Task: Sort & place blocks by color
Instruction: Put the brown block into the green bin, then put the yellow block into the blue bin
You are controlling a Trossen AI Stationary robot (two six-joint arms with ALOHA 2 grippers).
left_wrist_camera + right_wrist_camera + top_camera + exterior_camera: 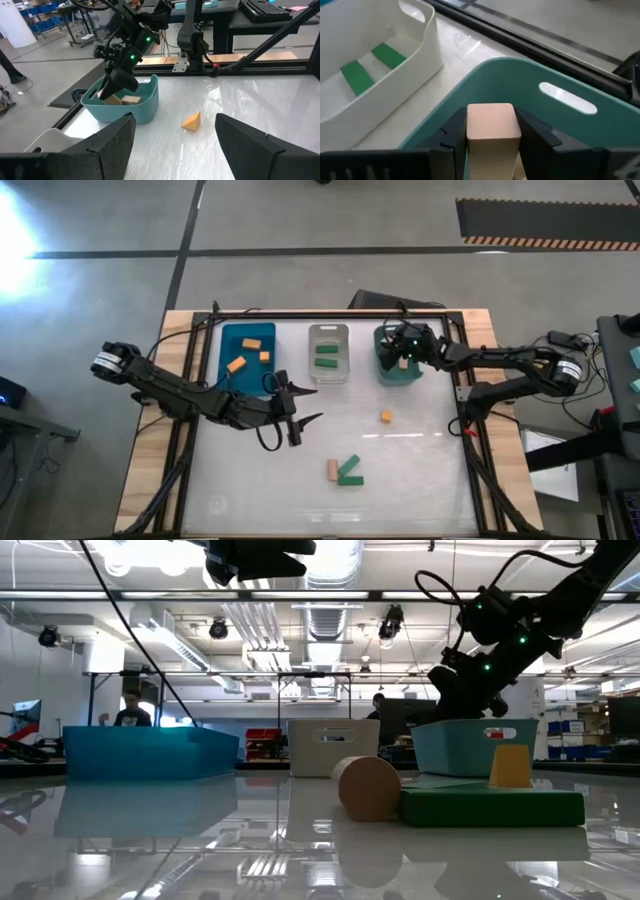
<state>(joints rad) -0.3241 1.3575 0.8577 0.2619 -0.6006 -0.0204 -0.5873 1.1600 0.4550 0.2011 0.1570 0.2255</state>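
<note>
R gripper holds tan block over teal bin.

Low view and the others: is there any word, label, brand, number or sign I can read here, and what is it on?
No text is readable in any view.
Teal bin: a small red-and-white label on its front wall, too small to read.
Clear bin: only a handle slot, no lettering.
Blocks: unmarked, including the tan block held in the right end effector.
</note>
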